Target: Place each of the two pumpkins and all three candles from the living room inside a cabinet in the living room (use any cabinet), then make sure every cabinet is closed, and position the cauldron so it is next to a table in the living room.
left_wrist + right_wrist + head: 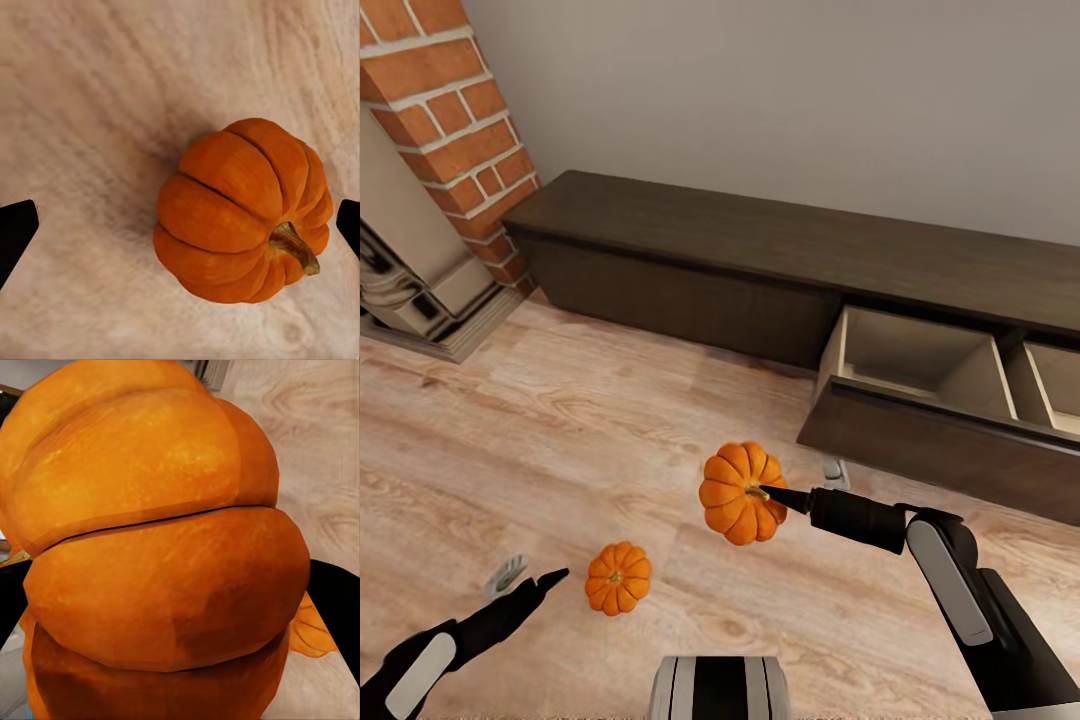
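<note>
Orange pumpkin (741,493) clamped in the right gripper (765,493), arm reaching leftward above the wood floor (560,420), short of the cabinet (690,250) and its pulled-out drawer (920,375), pale inside. Left gripper (530,585) spread wide, low beside the second pumpkin (618,577) lying on the floor.

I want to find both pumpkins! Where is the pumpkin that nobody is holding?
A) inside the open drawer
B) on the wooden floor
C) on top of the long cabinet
B: the loose pumpkin sits on the wooden floor, near the open left gripper; the right gripper holds the other pumpkin.
</note>
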{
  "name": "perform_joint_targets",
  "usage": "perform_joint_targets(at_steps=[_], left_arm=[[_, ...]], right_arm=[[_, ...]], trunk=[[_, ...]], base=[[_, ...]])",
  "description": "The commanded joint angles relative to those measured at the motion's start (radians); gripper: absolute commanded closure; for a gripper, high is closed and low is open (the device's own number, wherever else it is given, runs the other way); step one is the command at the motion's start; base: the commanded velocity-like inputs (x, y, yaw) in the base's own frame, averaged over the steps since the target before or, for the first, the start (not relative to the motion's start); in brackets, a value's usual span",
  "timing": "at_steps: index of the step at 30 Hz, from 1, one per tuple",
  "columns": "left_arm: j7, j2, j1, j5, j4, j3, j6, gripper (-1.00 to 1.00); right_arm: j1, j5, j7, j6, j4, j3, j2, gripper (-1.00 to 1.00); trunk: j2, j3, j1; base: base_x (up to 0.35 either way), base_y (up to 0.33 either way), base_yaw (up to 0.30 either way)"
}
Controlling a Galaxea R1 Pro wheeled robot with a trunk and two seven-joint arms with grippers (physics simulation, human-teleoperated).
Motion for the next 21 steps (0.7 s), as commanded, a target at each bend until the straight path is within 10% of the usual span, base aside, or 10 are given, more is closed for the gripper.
perform_joint_targets(at_steps=[1, 21], left_arm=[[0.0, 0.0, -0.001, 0.011, 0.0, -0.002, 0.007, -1.0], [-0.001, -0.004, -0.001, 0.014, -0.013, -0.107, -0.051, -1.0]], right_arm=[[-0.001, -0.006, 0.0, 0.006, 0.0, 0.0, 0.0, 1.0], [-0.001, -0.006, 0.0, 0.007, 0.003, 0.0, 0.0, 1.0]], trunk=[[-0.001, -0.005, 0.0], [-0.005, -0.082, 0.009]], base=[[0.0, 0.0, 0.0], [0.0, 0.0, 0.0]])
